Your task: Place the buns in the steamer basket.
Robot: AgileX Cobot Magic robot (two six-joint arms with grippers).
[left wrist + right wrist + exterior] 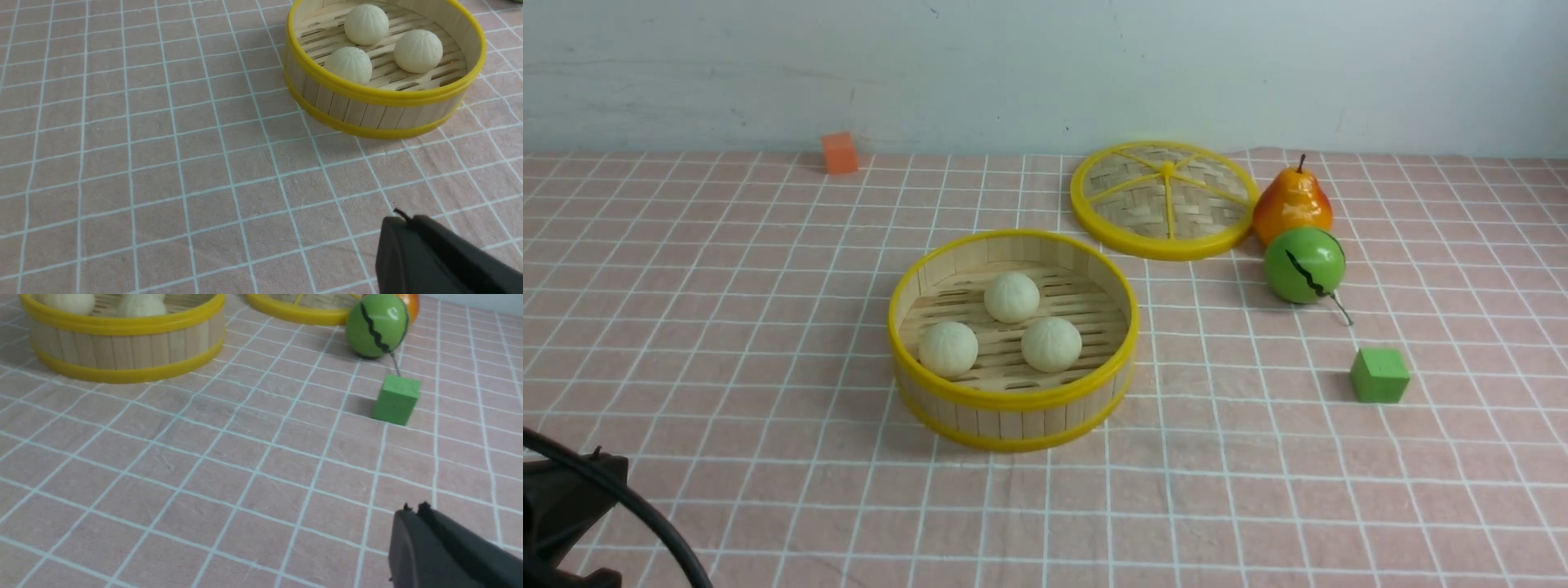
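Note:
The steamer basket (pixel 1013 402) stands mid-table with yellow rims and a slat floor. Three cream-white buns lie inside it: one at the back (pixel 1011 296), one front left (pixel 948 349), one front right (pixel 1051 344). The basket (pixel 367 114) and the buns (pixel 366 24) also show in the left wrist view. My left gripper (pixel 402 218) is shut and empty, above the cloth short of the basket. My right gripper (pixel 412 509) is shut and empty, above the cloth, on the near side of the green cube. The right wrist view shows the basket (pixel 122 351) too.
The flat woven lid (pixel 1165 198) lies behind the basket to the right. An orange pear (pixel 1291 206) and a shiny green ball (pixel 1303 265) stand beside it. A green cube (pixel 1379 376) sits at the right, an orange cube (pixel 839 153) by the back wall.

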